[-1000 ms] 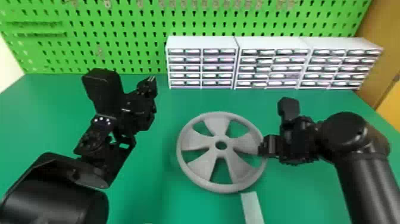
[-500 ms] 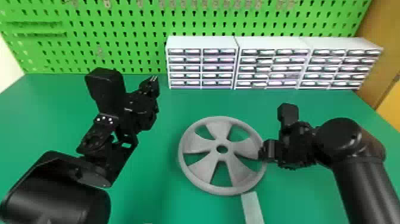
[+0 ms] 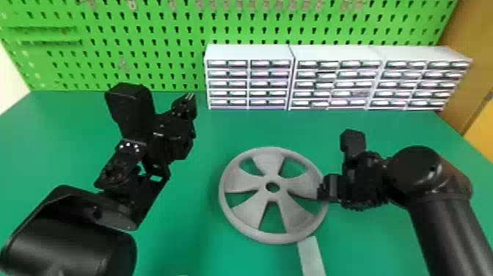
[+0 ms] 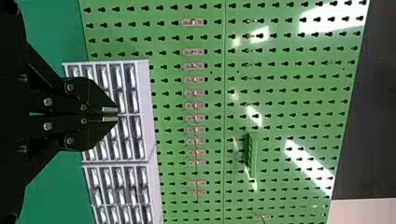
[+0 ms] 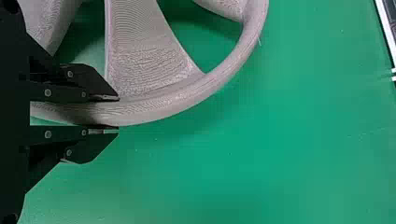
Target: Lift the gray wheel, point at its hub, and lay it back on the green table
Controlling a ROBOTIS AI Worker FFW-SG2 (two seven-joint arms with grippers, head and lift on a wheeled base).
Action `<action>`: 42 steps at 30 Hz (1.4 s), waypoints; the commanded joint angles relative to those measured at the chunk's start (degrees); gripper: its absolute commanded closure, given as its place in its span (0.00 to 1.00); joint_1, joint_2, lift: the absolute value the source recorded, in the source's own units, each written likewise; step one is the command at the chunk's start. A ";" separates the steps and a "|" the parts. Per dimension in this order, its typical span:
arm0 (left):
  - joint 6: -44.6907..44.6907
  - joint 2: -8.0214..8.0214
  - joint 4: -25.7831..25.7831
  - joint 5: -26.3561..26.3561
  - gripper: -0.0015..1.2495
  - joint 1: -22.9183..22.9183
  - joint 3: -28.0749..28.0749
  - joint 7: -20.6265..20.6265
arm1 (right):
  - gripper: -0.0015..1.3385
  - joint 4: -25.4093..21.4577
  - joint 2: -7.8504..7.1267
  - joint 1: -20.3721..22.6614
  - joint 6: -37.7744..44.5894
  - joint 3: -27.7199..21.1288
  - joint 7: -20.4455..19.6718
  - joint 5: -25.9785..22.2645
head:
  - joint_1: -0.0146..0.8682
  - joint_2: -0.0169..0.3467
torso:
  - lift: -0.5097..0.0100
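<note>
Right, eyes on my right pincer, and it's got the gray wheel by the rim, on the side nearest the right arm. Up close in the right wrist view, the right pincer is open just the width of that rim: one flat finger on the inner side, by the spokes, the other against the outer edge, and the rim filling the space between. The wheel is face up over the green table, with its hub in plain sight from the head; whether its underside is touching down, I can't tell from here. Over to my left pincer, well apart from the wheel and out toward the drawer cabinets. In the left wrist view, the left pincer is very narrow, its two tips side by side with a thin slit between them, in front of the drawers as that camera sees it. There's a pale strip by the wheel's near edge, and the green pegboard rises at the back, behind the cabinets.
</note>
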 commanded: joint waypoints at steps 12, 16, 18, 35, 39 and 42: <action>-0.09 0.00 0.00 0.09 0.95 0.00 0.00 -0.05 | 0.90 1.50 -0.09 -0.34 0.31 0.32 0.00 0.00 | 0.80 0.18 | 0.80; -0.09 0.00 0.00 0.09 0.95 0.00 0.00 -0.05 | 0.90 1.50 -0.09 -0.34 0.58 0.41 0.00 0.53 | 0.80 0.18 | 0.80; -0.09 0.00 0.00 0.09 0.95 0.00 0.00 -0.05 | 0.90 1.59 -0.09 -0.34 0.58 0.32 0.00 0.71 | 0.80 0.18 | 0.80; -0.09 0.00 0.00 0.09 0.95 0.27 0.26 -0.05 | 0.49 2.38 -0.09 -0.34 1.02 0.24 0.00 -0.26 | 0.80 0.18 | 0.80; -0.09 0.00 0.00 0.09 0.95 0.27 0.26 -0.05 | 0.30 2.38 -0.18 -0.34 1.02 0.32 0.00 -0.61 | 0.80 0.18 | 0.80; -0.09 0.00 0.00 0.09 0.95 0.35 0.26 -0.05 | 0.19 2.29 -0.27 -0.43 1.02 0.32 0.00 -0.87 | 0.80 0.18 | 0.80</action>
